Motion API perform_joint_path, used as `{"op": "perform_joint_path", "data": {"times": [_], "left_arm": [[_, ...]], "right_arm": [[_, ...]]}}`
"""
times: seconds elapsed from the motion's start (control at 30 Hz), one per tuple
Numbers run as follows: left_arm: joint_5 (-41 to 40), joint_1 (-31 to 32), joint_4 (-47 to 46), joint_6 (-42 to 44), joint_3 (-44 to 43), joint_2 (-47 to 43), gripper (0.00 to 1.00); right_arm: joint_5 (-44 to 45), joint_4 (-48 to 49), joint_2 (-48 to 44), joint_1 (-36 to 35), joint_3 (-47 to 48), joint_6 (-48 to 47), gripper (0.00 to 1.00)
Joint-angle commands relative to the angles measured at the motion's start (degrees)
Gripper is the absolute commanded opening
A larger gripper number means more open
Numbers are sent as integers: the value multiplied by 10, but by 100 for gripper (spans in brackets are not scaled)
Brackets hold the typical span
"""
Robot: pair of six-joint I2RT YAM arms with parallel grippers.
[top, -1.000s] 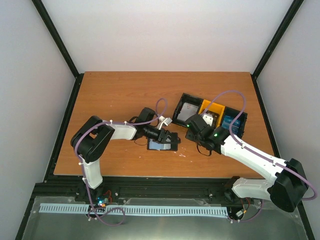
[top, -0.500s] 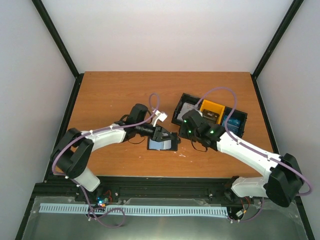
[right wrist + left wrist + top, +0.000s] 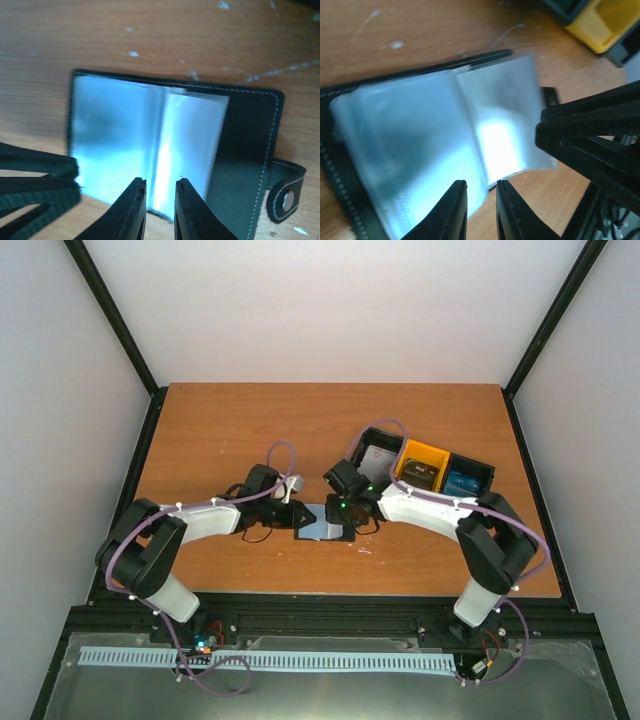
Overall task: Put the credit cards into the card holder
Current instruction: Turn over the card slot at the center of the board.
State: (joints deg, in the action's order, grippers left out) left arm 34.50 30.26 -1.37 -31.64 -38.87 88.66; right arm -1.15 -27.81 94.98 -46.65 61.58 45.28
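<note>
We see the card holder (image 3: 322,528) open, left gripper (image 3: 481,189) and right gripper (image 3: 160,184) both narrow, credit cards (image 3: 465,483) not yet loaded, upper right.

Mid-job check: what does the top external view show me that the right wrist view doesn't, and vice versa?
Only the top view: the three-compartment tray, with blue credit cards in its right-hand bin. Only the right wrist view: the clasp tab with its snap, and pale stitching along the cover. Both: the card holder lying open on the table, clear sleeves up, with the left gripper and right gripper at it.
</note>
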Motion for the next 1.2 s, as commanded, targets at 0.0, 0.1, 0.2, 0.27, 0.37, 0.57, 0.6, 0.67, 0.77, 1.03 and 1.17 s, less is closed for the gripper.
{"op": "perform_joint_path", "data": {"times": [0.0,0.1,0.2,0.27,0.37,0.57,0.6,0.67,0.77,1.03,1.17], "left_arm": [[-34,1,9,-31,6,26,17],[-36,0,9,-38,12,35,17],[-51,1,25,-44,11,47,17],[-59,1,33,-49,9,55,17],[-70,1,45,-49,0,64,17],[-82,1,58,-43,-9,69,17],[-84,1,60,-43,-10,70,17],[-89,1,64,-42,-13,73,17],[-96,0,72,-44,-17,77,16],[-120,1,96,-56,-12,80,13],[-121,1,92,-63,-3,78,10]], "right_arm": [[10,-54,41,-1,11,8,17],[16,-68,68,-1,13,9,17],[31,-81,81,-1,16,7,18],[42,-91,89,-1,22,-1,22],[49,-105,108,-1,36,-15,30],[51,-119,130,-2,59,-31,43],[58,-127,136,-2,65,-34,44],[73,-147,147,-4,77,-40,45],[102,-185,170,-9,92,-48,46],[167,-233,194,-18,98,-27,48],[191,-238,185,-19,92,-12,40]]}}
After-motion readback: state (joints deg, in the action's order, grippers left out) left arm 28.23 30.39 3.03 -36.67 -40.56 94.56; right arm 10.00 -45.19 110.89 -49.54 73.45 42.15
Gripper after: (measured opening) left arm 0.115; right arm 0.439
